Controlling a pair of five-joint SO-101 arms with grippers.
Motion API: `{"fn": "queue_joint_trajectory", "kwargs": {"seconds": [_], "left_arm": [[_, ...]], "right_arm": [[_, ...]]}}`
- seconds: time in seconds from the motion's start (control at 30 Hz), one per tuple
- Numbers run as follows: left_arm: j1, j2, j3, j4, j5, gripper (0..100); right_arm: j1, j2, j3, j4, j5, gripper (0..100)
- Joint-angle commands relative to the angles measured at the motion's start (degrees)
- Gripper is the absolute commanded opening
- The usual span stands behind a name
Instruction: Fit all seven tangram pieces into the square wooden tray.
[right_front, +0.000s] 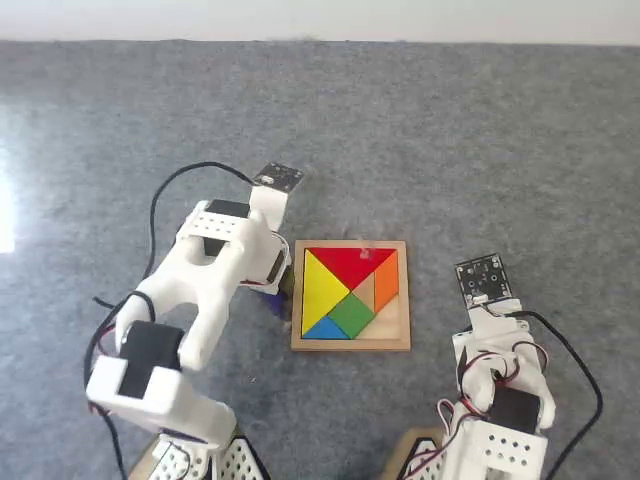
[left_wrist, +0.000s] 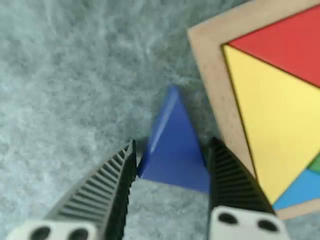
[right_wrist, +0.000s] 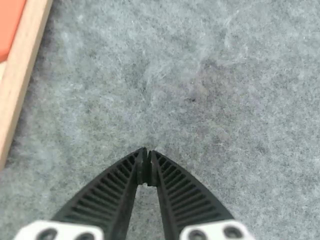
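The square wooden tray holds red, yellow, green, light blue and orange pieces, with a bare wooden patch at its lower right corner. A dark blue triangle sits on the carpet just outside the tray's left rim. My left gripper straddles the triangle, with a finger pressed against each side of its base. In the high view the left arm hangs over that spot and the blue triangle peeks out below it. My right gripper is shut and empty over carpet, right of the tray rim.
Grey carpet covers the whole table. The right arm stands near the front edge, right of the tray. The arm bases sit at the front, and open carpet lies behind and to both sides of the tray.
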Motion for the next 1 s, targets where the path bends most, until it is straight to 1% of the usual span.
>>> {"fn": "queue_joint_trajectory", "kwargs": {"seconds": [0.0, 0.17, 0.37, 0.5, 0.6, 0.7, 0.83, 0.9, 0.97], "left_arm": [[-0.09, 1.05, -1.89, 0.44, 1.05, 22], [-0.26, 3.08, -1.80, 0.88, 1.32, 22], [0.09, 2.99, -2.59, 1.93, 1.49, 11], [0.09, 2.99, -7.34, 6.86, 1.58, 6], [0.26, 2.90, -11.65, 11.25, 1.58, 4], [-0.44, 2.29, -15.96, 14.68, 1.49, 5], [-2.20, -5.10, -18.68, 20.40, 1.41, 13], [-2.37, -12.13, -16.13, 21.63, 1.58, 15], [-2.37, -19.96, -10.51, 20.84, 3.25, 16]], "right_arm": [[-0.57, -0.66, 1.05, 0.13, 0.00, 1.7], [-0.57, -0.66, 1.05, 0.13, 0.00, 1.7], [-0.57, -0.66, 1.05, 0.22, 0.00, 1.7], [-0.57, -0.66, 1.05, 0.22, 0.00, 1.7], [-0.57, -0.66, 1.05, 0.22, 0.00, 1.7], [-0.57, -0.66, 1.05, 0.22, 0.00, 1.7], [-0.57, -0.66, 1.05, 0.13, 0.00, 1.7], [-0.57, -0.66, 1.05, 0.13, 0.00, 1.7], [-0.57, -0.66, 1.05, 0.13, 0.00, 1.7]]}}
